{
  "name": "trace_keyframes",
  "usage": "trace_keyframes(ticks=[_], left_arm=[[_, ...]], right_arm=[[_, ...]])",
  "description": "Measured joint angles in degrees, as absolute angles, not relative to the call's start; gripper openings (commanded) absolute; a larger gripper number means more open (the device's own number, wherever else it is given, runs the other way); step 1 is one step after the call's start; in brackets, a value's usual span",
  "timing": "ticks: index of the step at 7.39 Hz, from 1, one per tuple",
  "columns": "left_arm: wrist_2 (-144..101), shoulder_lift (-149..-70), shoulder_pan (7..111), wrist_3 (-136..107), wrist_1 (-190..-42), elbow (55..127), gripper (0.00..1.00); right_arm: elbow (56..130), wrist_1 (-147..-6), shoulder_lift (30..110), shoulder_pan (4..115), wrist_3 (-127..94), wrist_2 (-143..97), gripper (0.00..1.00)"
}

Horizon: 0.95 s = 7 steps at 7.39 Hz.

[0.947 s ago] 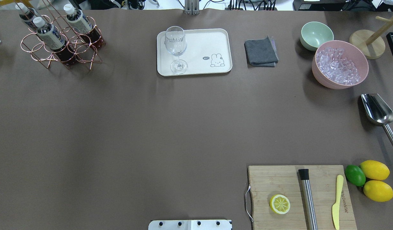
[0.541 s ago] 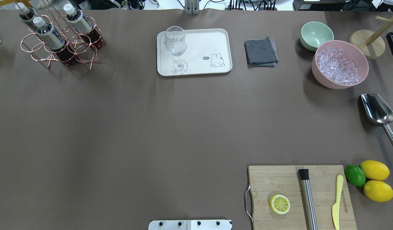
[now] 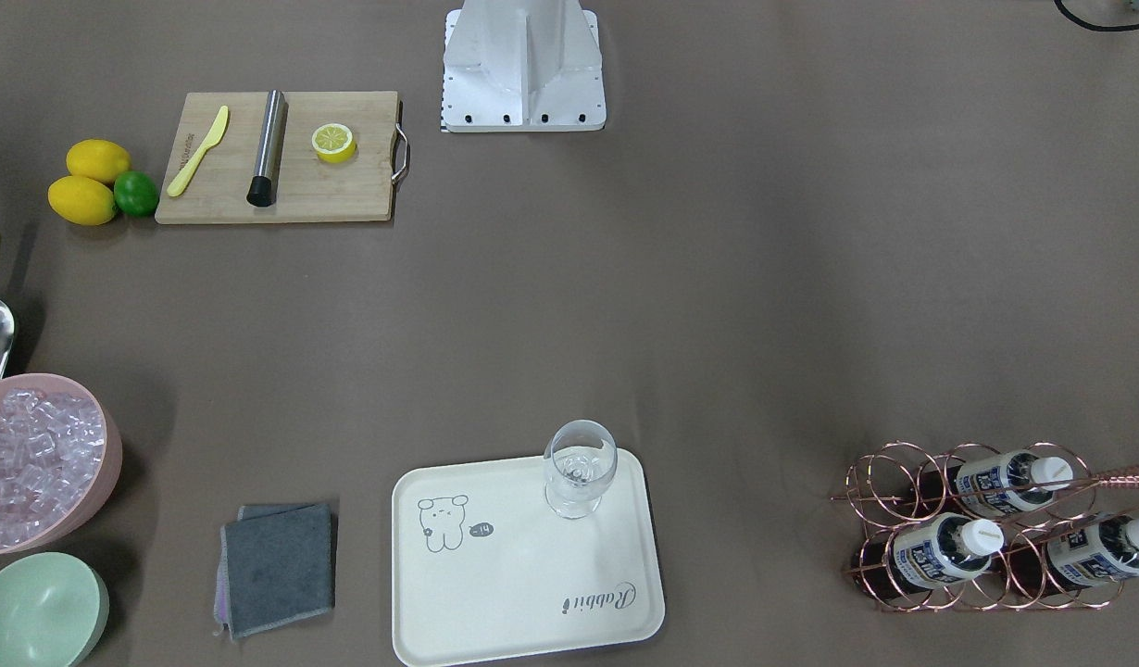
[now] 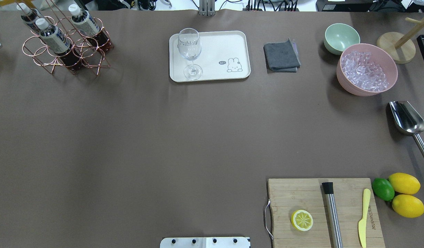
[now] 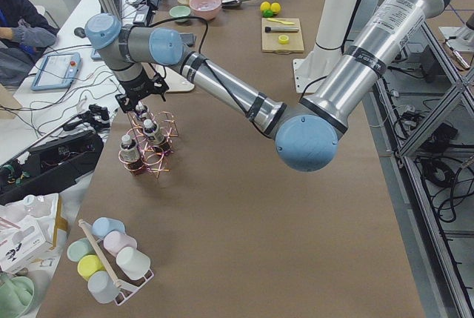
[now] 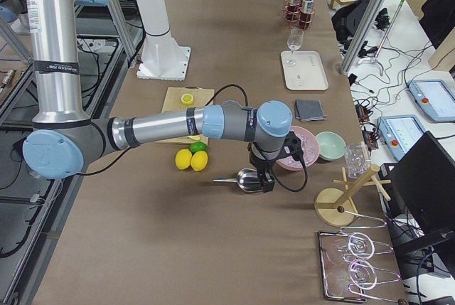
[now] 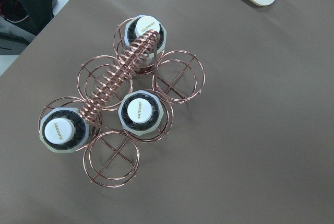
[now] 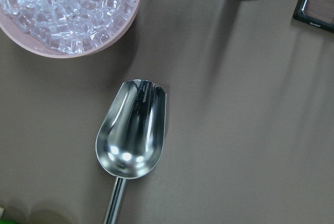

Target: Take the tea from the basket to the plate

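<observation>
Exterior left only, left gripper (image 5: 140,101) above basket (image 5: 154,159)

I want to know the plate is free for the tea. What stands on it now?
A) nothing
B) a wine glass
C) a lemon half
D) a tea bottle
B: an upright wine glass stands in one corner of the plate, and nothing else is on it.

Left end effector (image 5: 140,98), right end effector (image 6: 266,183) pointing down.
</observation>
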<state>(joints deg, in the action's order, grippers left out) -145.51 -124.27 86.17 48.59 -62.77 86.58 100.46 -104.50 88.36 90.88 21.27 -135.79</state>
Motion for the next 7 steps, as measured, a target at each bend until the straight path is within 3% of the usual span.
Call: trace_keyframes(ticks=[4,7], left_arm=[[-147.39,-123.76,86.16,49.40,-62.20,87.06,0.98],[-143.30,-126.77,86.26,63.41,-68.30,79.35,0.96]], right_arm=[[100.46,-104.50,88.41,90.88,21.27,-135.79,1.00],[100.46,-104.50,88.42,90.88,21.27,-135.79,1.00]])
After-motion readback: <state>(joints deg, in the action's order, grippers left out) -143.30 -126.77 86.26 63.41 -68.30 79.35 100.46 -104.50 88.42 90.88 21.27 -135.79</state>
